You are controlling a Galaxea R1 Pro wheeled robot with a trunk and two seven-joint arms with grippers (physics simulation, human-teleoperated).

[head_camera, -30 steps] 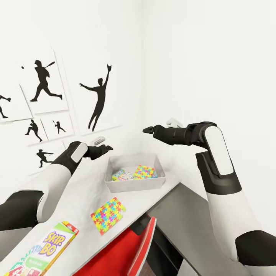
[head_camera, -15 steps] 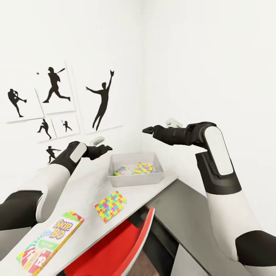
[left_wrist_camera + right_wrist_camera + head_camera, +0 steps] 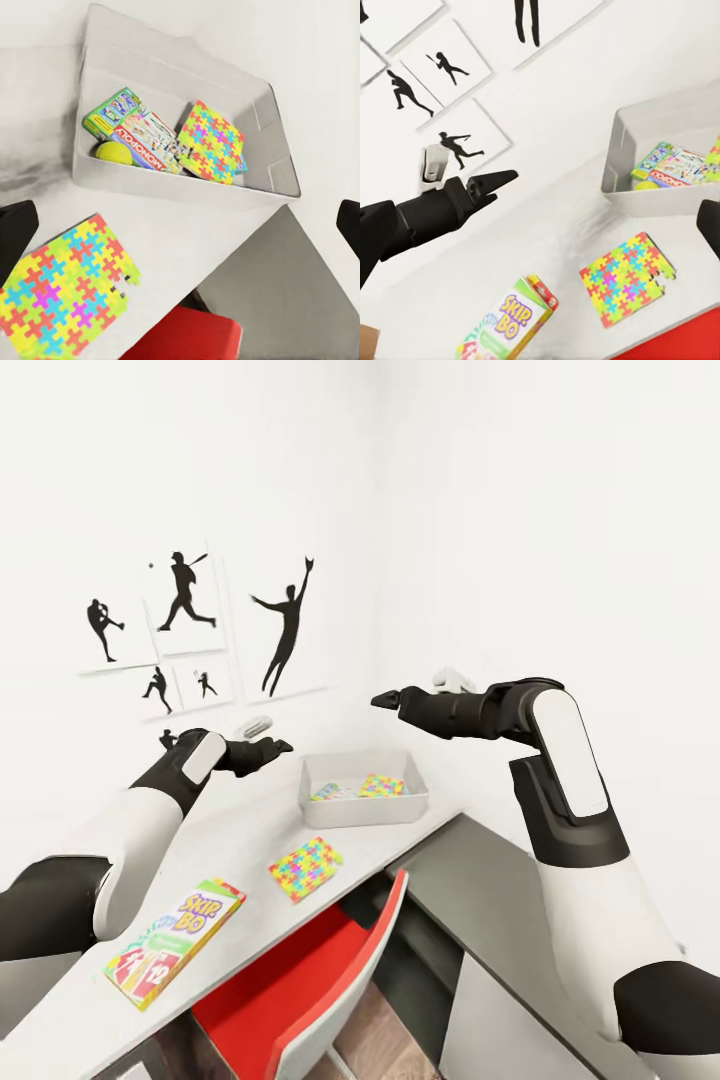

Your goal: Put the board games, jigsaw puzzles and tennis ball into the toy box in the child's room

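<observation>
Standing on the long pale grey-white table, just right of the head view's centre, the shallow pale grey toy box holds several toys. In the left wrist view it contains a green-edged Monopoly board game, a small yellow-green tennis ball touching that game's edge, and a thin multicolour jigsaw puzzle lying tilted near the near inner wall.

A second jigsaw puzzle square lies flat on the table just in front of the box, apart from it. The orange-green Skip-Bo board game lies flat toward the lower left of the head view, well apart from the box.

The black left gripper hangs above the table left of the box, holding nothing; the left wrist view shows it with fingers wide apart. The black right gripper hovers above the box in the middle of the head view, empty; whether its fingers are wide or narrow cannot be told.

A red chair is tucked under the table at the lower centre, beside a dark grey cabinet. Black baseball-player silhouette pictures hang on the white wall at the left of the frame.
</observation>
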